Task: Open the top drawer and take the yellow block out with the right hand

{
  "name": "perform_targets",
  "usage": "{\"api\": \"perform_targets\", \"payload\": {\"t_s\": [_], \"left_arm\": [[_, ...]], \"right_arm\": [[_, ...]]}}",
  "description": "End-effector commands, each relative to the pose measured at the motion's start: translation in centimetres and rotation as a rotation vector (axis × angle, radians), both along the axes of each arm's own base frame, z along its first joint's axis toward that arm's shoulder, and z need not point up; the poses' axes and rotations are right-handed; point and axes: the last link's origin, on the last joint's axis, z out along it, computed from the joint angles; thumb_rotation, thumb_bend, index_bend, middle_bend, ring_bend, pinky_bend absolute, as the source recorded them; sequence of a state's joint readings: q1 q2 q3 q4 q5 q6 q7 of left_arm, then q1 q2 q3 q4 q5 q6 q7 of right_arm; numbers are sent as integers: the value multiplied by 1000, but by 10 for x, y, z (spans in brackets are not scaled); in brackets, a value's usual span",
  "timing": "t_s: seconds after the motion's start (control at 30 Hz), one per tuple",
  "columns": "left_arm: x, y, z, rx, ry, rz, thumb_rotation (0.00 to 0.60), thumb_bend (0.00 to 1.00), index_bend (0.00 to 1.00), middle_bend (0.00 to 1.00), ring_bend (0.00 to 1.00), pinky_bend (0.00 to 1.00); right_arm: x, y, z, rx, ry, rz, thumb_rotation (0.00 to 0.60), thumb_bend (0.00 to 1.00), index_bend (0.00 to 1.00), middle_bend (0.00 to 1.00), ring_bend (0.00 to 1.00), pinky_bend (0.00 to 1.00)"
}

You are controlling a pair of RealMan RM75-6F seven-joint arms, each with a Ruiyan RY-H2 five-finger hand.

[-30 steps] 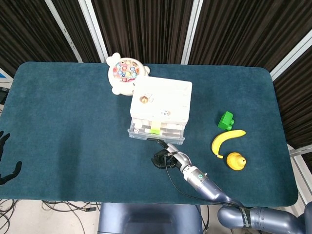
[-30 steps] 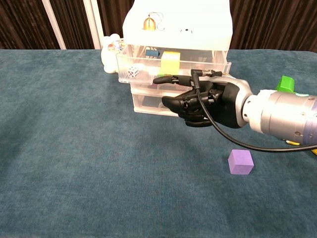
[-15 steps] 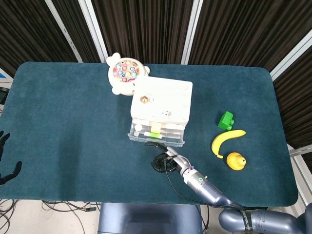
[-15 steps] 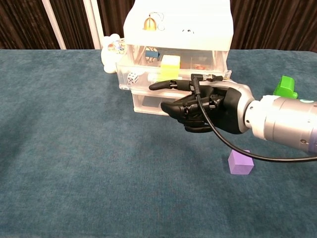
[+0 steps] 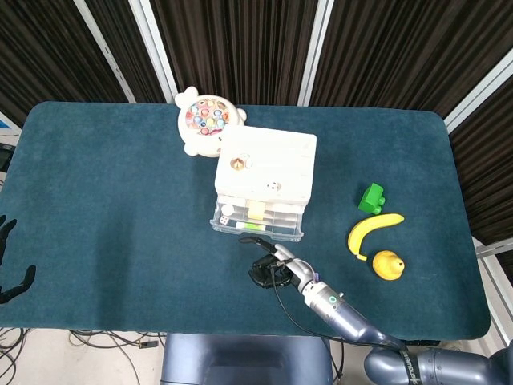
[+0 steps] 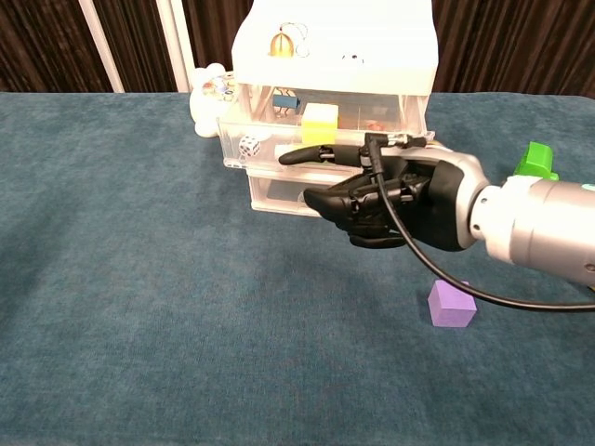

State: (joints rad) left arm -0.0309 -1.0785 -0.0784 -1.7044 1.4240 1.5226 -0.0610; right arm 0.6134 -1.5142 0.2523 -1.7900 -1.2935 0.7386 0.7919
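One drawer, the top drawer (image 6: 279, 139) of the white drawer unit (image 5: 264, 164), stands pulled out. Yellow block (image 6: 320, 123) sits inside it, a white die (image 6: 248, 145) at its 9 o'clock. Right hand (image 6: 386, 195) hovers just in front of the drawer, one finger stretched along its front edge, others curled in, holding nothing. Purple cube (image 6: 452, 303) lies at the hand's 5 o'clock. Left hand (image 5: 10, 269) at table's 8 o'clock edge; state unclear.

No text, label, brand or number is legible in either view.
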Motion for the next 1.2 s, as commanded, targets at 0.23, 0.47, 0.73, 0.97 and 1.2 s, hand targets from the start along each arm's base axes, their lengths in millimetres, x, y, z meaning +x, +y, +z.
{"api": "perform_targets", "payload": {"t_s": [0.23, 0.47, 0.73, 0.97, 1.2], "left_arm": [[1, -1, 0, 0, -1, -3, 600, 364, 45, 0, 0, 0], [1, -1, 0, 0, -1, -3, 600, 364, 45, 0, 0, 0], [1, -1, 0, -1, -1, -2, 600, 364, 45, 0, 0, 0], [1, -1, 0, -3, -3, -1, 600, 364, 45, 0, 0, 0], [1, -1, 0, -3, -3, 1, 600, 364, 45, 0, 0, 0]], "right_arm": [[2, 4, 28, -74, 66, 69, 600, 514, 120, 826, 917, 997], [4, -2, 49, -133, 144, 95, 600, 513, 106, 835, 925, 1000], [4, -7, 64, -180, 296, 94, 600, 513, 108, 855, 947, 1000], [7, -4, 70, -224, 461, 133, 600, 513, 109, 874, 966, 1000], [14, -1, 68, -206, 542, 118, 600, 513, 108, 880, 975, 1000]]}}
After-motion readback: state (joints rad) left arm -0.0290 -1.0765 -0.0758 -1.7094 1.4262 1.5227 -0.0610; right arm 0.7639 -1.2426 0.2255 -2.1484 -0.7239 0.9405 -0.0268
